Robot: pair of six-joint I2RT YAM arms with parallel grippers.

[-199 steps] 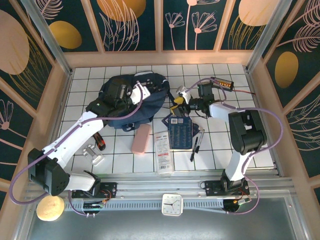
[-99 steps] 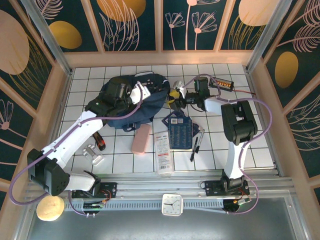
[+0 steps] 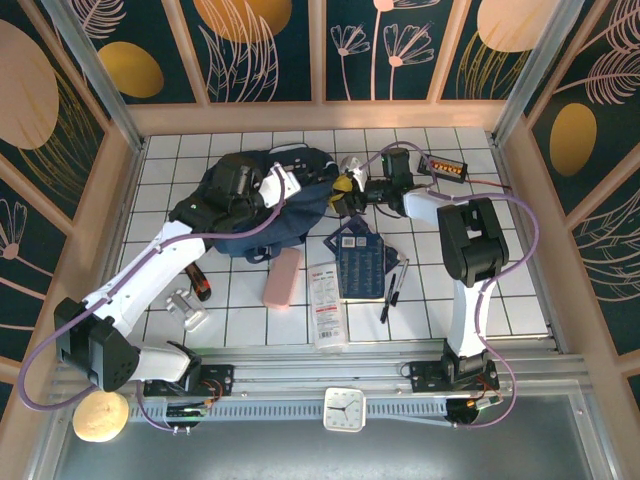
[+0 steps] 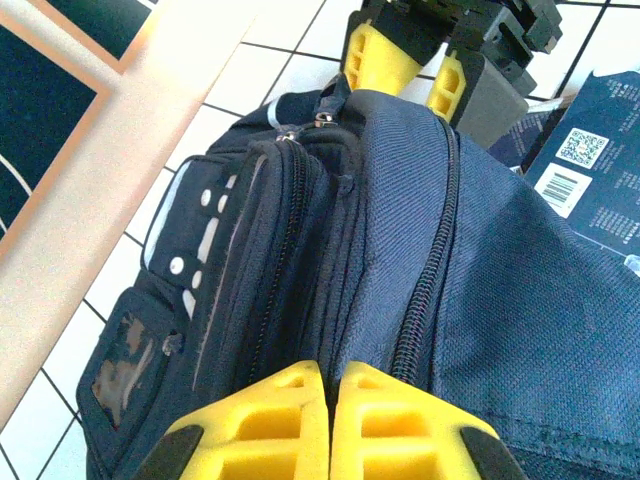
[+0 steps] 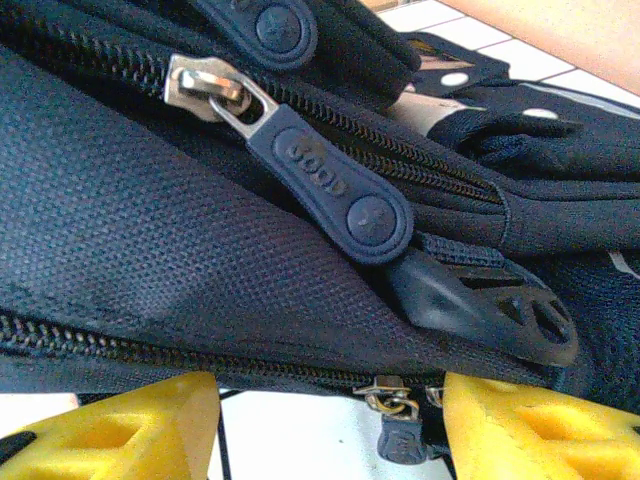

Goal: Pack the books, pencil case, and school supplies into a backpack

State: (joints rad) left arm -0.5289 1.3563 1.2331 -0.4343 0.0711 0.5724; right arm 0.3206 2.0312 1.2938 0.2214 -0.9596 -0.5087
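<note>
Okay, the backpack (image 3: pixel 310 210) lies on the far-left tiles of the table (image 3: pixel 500 290), its far edge near the back rail. The left gripper (image 4: pixel 330 420) sits on top of it, fingers pressed together with a fold of fabric running in between them, pinched by the look of it. The right gripper (image 3: pixel 345 192) is at the backpack's right edge, jaws spread wide and gripping nothing. Its wrist view has a small zip pull (image 5: pixel 400 425) hanging in the gap. The book (image 3: pixel 358 265) lies just beside the backpack's near-right edge, with the booklet (image 3: pixel 325 305) at its left edge. The case (image 3: pixel 282 277) is just below the backpack's near edge, and the pens (image 3: pixel 393 283) lie to the book's right. Bare tiles open out right of the pens, up to the side wall.
</note>
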